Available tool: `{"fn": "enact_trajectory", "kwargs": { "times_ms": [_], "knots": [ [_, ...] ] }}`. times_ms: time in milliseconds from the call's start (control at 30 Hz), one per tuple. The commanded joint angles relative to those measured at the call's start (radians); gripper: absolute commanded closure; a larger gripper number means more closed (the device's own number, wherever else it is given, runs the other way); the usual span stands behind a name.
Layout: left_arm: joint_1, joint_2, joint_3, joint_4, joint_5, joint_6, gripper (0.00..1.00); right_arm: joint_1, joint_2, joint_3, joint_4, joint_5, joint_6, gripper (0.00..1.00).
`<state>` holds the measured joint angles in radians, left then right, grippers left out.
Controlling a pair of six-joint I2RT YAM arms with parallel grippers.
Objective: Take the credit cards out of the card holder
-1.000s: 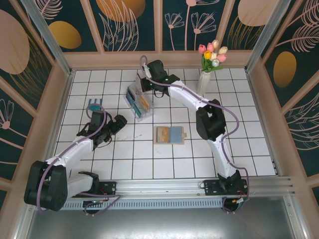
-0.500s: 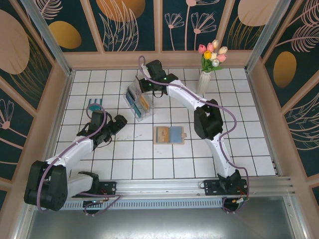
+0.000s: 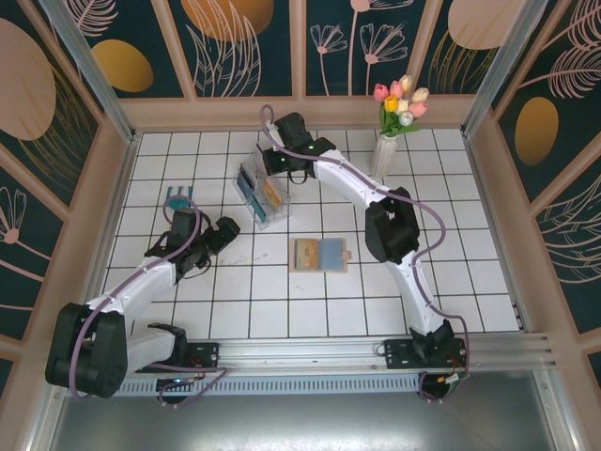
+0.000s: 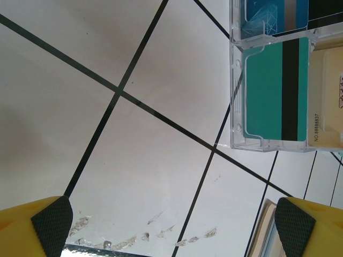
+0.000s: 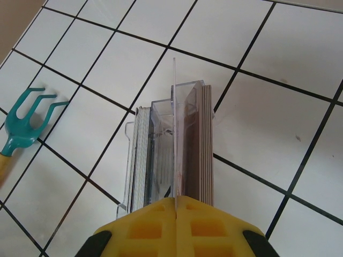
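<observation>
The card holder (image 3: pixel 319 255) lies open on the tiles, tan outside and blue-grey inside; its tan edge (image 4: pixel 261 235) shows low in the left wrist view. My right gripper (image 3: pixel 270 162) hovers over the clear slotted rack (image 3: pixel 261 193), shut (image 5: pixel 175 199) on a thin pale credit card (image 5: pixel 174 123) seen edge-on. That card stands upright among the rack's (image 5: pixel 166 155) slots. My left gripper (image 3: pixel 223 233) is open (image 4: pixel 171 230) above bare tile, left of the card holder, nothing between its pads (image 4: pixel 51 225).
The rack (image 4: pixel 278 91) holds a teal card with a black stripe and others. A small teal rake (image 3: pixel 178 197) lies at the left, also visible as the rake (image 5: pixel 24 120) in the right wrist view. A vase of tulips (image 3: pixel 396 117) stands at the back right.
The right arm has barely moved over the rack, its gripper still shut on the card. The left arm has not moved.
</observation>
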<state>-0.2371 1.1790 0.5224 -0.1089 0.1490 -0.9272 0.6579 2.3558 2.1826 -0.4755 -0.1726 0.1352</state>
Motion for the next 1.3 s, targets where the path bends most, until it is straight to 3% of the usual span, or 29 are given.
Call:
{"fn": "enact_trajectory", "kwargs": {
  "times_ms": [0, 267, 467, 867, 1133, 1267],
  "knots": [
    [0.007, 0.005, -0.005, 0.003, 0.006, 0.016, 0.02, -0.004, 0.023, 0.043, -0.021, 0.013, -0.012, 0.95],
    [0.005, 0.004, -0.007, 0.003, 0.006, 0.019, 0.01, -0.006, 0.036, 0.046, -0.028, 0.024, -0.014, 0.95],
    [0.006, 0.003, -0.009, 0.003, 0.007, 0.019, 0.01, -0.006, 0.037, 0.054, -0.036, 0.028, -0.015, 0.88],
    [0.007, 0.002, -0.007, 0.005, 0.014, 0.02, 0.01, -0.006, 0.03, 0.092, -0.058, 0.014, -0.003, 0.83],
    [0.007, -0.023, 0.002, -0.013, 0.01, 0.049, 0.01, -0.006, -0.097, 0.049, -0.07, 0.025, 0.092, 0.65],
    [0.006, -0.053, 0.001, -0.018, 0.021, 0.082, 0.02, -0.006, -0.285, -0.183, 0.024, 0.055, 0.167, 0.56]
  ]
}}
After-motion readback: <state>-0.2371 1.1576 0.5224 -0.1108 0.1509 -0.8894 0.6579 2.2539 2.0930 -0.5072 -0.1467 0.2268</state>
